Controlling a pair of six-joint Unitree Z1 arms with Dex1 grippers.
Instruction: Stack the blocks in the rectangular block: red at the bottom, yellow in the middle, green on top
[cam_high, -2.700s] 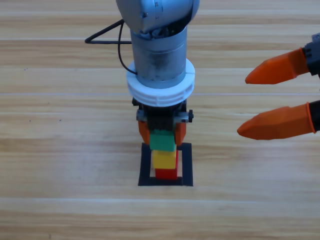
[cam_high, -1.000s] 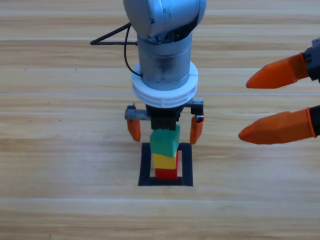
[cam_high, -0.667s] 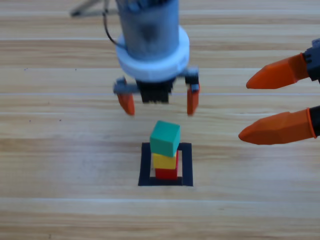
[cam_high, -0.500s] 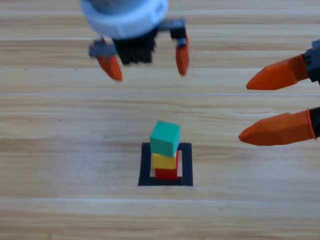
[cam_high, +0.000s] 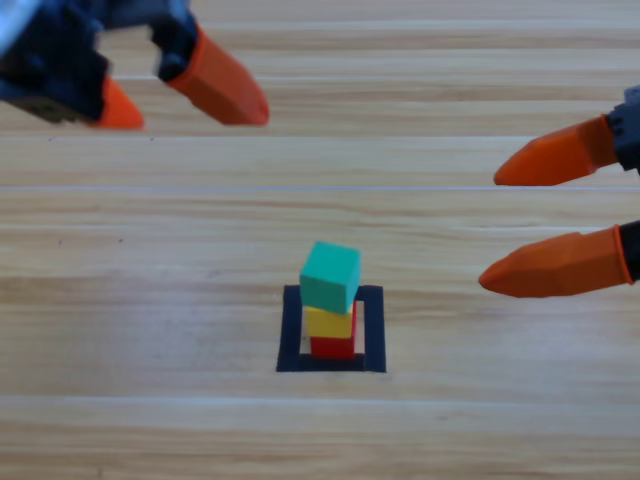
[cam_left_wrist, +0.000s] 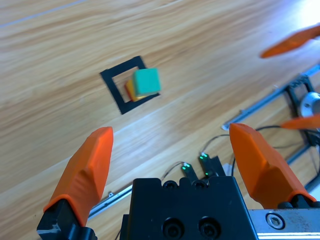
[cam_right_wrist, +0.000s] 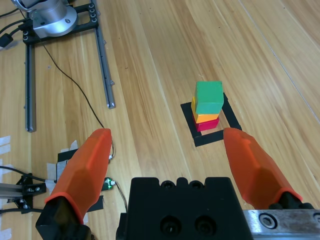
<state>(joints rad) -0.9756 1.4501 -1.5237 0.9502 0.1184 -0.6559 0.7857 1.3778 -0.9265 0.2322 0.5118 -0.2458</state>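
We record the green cube (cam_high: 330, 277) atop yellow (cam_high: 328, 322) atop red (cam_high: 333, 347), inside the rectangular block (cam_high: 372, 330) on the desk (cam_high: 150, 300). Left end effector (cam_high: 180, 90) upper left, right end effector (cam_high: 550, 215) at right: both wide open, empty.

Wooden table (cam_high: 150, 300), tape outline (cam_high: 287, 330), red cube (cam_high: 333, 347)

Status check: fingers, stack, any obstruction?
Left gripper open, upper left. Right gripper open, right edge. Green on yellow on red inside the tape outline. Nothing obstructing.
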